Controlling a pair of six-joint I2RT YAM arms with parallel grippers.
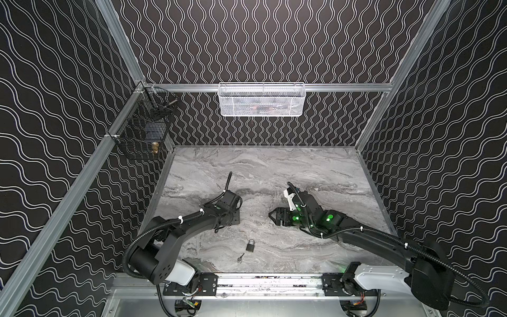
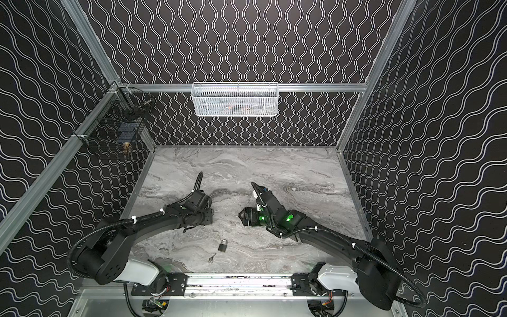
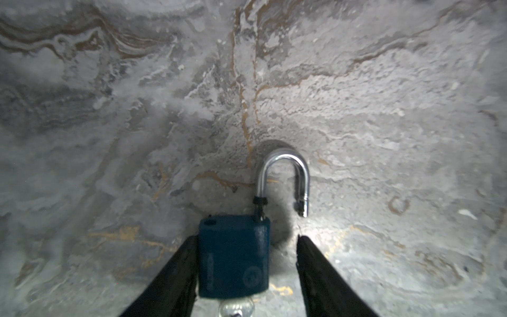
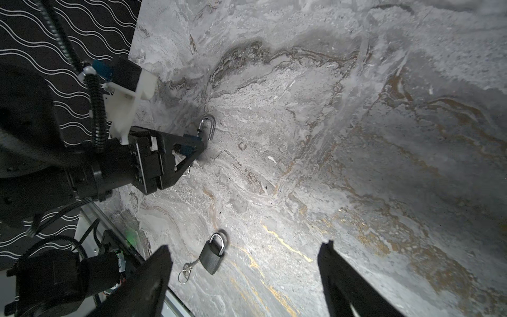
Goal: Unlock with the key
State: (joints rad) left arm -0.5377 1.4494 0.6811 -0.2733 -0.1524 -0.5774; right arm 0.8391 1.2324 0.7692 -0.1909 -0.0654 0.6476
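The left gripper [image 3: 247,237] has its fingers [image 3: 175,270] apart around the blue padlock [image 3: 233,255]. One finger lies against the side of the body, and the other stands clear of it with bare table [image 3: 356,109] showing in the gap. The lock lies flat on the table. Its shackle [image 3: 285,175] is swung open, with the free end off the body. At the keyhole end a silver key [image 3: 236,307] is blurred and cut off by the frame edge.

In both top views the left arm covers this padlock completely. From the right wrist only the shackle and a strip of blue show past the left gripper's frame.

The right gripper [image 4: 245,245] is spread wide with nothing between its fingers, and it hovers near the table's middle.

A grey padlock [image 1: 250,245] with its shackle closed lies near the front edge, well apart from both grippers. A small key [image 1: 241,257] lies just beside its base. The pictures do not show whether the key is inserted.

A white mesh basket [image 1: 260,100] hangs on the back rail, and its dark contents cannot be made out through the mesh. A black wire basket [image 1: 142,137] on the left rail holds a brass-coloured piece [image 1: 155,148] and a dark block. Neither wrist view shows the baskets.
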